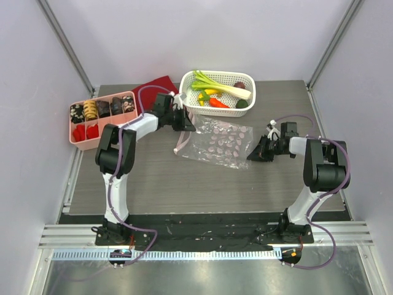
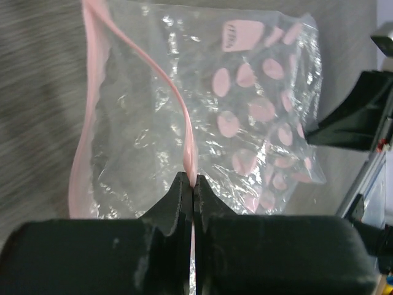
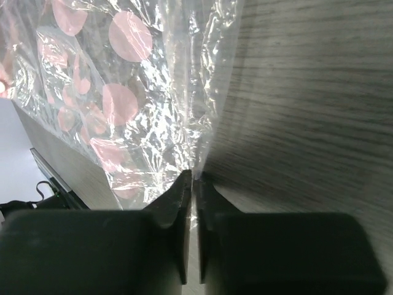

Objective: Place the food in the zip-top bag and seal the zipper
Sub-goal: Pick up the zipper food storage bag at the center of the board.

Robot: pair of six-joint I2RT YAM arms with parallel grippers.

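Clear, crinkly film dotted with pink, the zip-top bag (image 1: 221,142) lies empty on the table (image 1: 184,184) between the arms. It looks feather-light, floppy and slick, so a hold on bare film could slip; the thicker zipper (image 2: 189,153) is probably the firmer place. The left fingers (image 2: 177,200) are pressed together, pinching one pink lip away from the other. The right fingers (image 3: 177,200) nip the film at the opposite edge. The food (image 1: 221,92) sits in the white basket (image 1: 249,77) just beyond.

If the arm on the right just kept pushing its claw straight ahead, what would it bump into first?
The zip-top bag: the right gripper pinches its edge, so going on would likely just crumple that film ahead.
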